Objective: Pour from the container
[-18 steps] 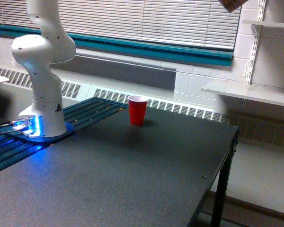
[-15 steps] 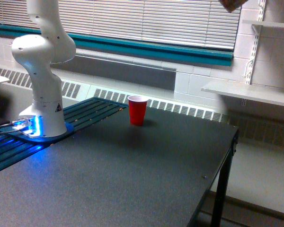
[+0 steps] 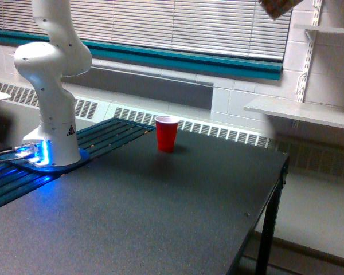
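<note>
I'm looking at the exterior view and the clear cup (image 3: 278, 7) is way up at the top edge of the picture, toward the exterior view's right, in front of the window blinds (image 3: 178, 26). Only its lower part shows, tilted, with brown granular stuff visible through the plastic; the rest is cut off by the frame. The gripper itself I can't see at all, it's above the frame, so I cannot tell how its fingers sit on the cup. What I do see of the arm is the white base and lower links (image 3: 49, 86) on the exterior view's left, with blue light at its foot. The red cup (image 3: 167, 133) stands upright on the dark table (image 3: 160, 217), near the far edge, just in front of the radiator grille (image 3: 218, 130). The clear cup is well apart from it, high above and off to the exterior view's right, not over the red cup's mouth. I see no stream falling and no grains scattered on the table. My read: pouring hasn't landed anything yet as far as I can tell, though I can't see inside the red cup. Left to do, I judge: bring the clear cup over the red one, lower it, and tip it until the grains run out.
</note>
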Controlling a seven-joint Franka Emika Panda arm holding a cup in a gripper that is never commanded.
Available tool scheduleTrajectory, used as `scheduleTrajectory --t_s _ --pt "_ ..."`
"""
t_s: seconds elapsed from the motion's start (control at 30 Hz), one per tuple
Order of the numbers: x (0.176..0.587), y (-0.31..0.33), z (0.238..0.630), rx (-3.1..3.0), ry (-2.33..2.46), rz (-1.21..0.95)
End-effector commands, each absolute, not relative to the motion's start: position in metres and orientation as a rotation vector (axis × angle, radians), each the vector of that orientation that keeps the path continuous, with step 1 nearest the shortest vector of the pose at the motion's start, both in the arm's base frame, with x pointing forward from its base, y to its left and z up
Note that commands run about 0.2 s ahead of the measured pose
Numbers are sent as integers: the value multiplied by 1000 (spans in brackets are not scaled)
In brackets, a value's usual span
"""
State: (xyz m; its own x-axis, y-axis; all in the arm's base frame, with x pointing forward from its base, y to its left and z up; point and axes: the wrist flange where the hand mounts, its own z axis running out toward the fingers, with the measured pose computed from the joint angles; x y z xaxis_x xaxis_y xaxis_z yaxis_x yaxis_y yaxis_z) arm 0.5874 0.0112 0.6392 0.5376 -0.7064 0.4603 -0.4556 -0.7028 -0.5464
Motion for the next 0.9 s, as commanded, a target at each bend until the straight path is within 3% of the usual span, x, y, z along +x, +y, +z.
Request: scheduleTrajectory --t_s 0.03,0.9 --pt "563 23 652 -2426 865 -1016" --pt "434 79 620 -2456 515 -997"
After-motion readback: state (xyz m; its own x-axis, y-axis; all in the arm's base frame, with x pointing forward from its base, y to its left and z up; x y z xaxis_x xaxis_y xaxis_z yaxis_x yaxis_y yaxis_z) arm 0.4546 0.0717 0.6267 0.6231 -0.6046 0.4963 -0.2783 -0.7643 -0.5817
